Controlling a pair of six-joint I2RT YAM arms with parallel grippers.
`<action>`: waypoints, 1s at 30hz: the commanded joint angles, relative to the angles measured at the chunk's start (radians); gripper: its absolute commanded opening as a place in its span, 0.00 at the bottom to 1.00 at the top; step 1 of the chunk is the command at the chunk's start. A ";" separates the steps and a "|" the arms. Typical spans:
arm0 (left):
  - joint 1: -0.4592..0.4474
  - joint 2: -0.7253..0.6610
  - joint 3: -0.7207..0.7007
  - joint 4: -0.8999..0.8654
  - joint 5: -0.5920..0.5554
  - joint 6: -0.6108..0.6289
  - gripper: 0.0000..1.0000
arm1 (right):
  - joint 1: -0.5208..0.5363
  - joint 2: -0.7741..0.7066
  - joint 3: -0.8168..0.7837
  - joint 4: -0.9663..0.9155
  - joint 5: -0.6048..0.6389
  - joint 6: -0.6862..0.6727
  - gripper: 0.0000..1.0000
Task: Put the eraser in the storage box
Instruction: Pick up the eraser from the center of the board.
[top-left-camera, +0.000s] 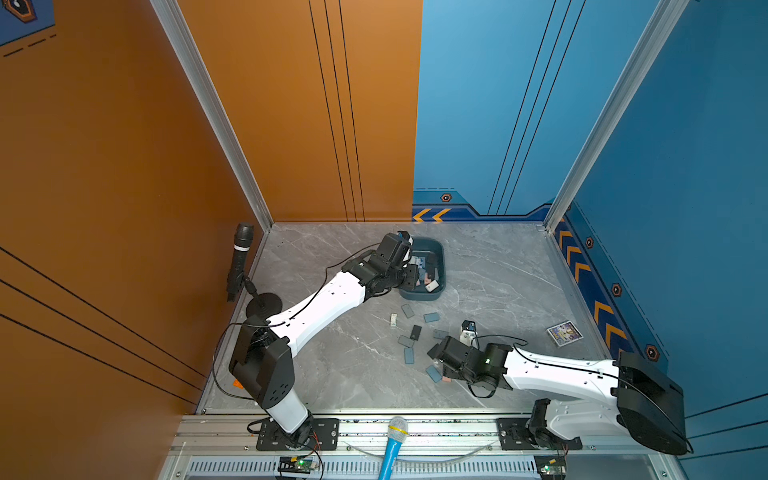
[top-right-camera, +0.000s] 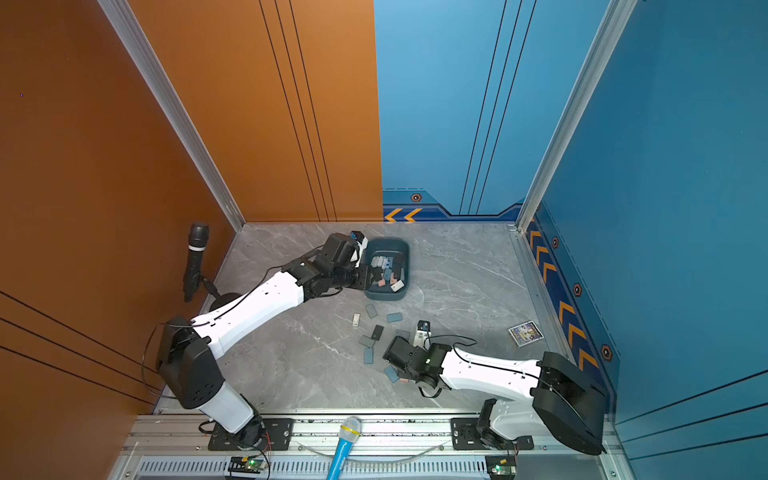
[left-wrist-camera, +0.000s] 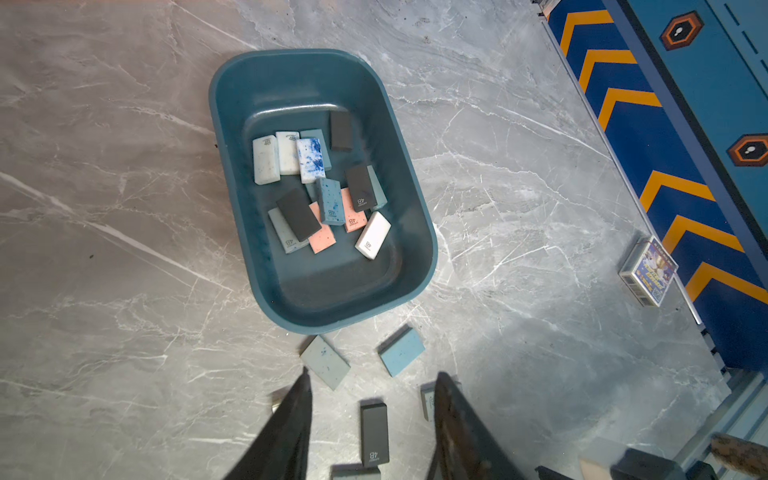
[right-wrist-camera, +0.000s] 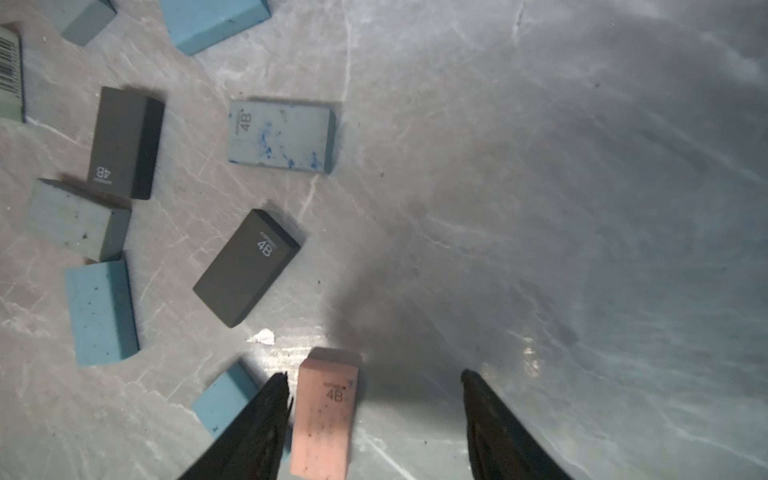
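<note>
Grey marble surface, orange wall and blue wall around it; left claw spread and empty, right claw spread around a pink eraser.

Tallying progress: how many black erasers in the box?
3 black erasers: one by the storage box wall, one atop a pink eraser, one against a teal eraser. Others possibly buried.

storage box: near-left rim hidden under left arm wrist in both top views.
erasers in box: too small there to count.
left gripper: finger bases cut off by picture edge in left wrist view.
right gripper: same in right wrist view; fingertips not discernible in top views.
pink eraser: one end cut off by edge.
barcode eraser: mostly out of frame.
blue microphone: handle cut off at near edge.
small printed box: print too small to read.
</note>
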 joint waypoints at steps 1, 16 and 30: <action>0.010 -0.032 -0.028 0.008 -0.023 0.013 0.49 | 0.007 0.026 0.016 0.033 0.017 0.023 0.68; 0.022 -0.035 -0.050 0.012 -0.011 0.006 0.49 | 0.010 0.120 0.012 0.085 -0.054 0.034 0.67; 0.032 -0.046 -0.082 0.017 -0.011 -0.001 0.49 | 0.081 0.154 0.010 0.014 -0.084 0.094 0.57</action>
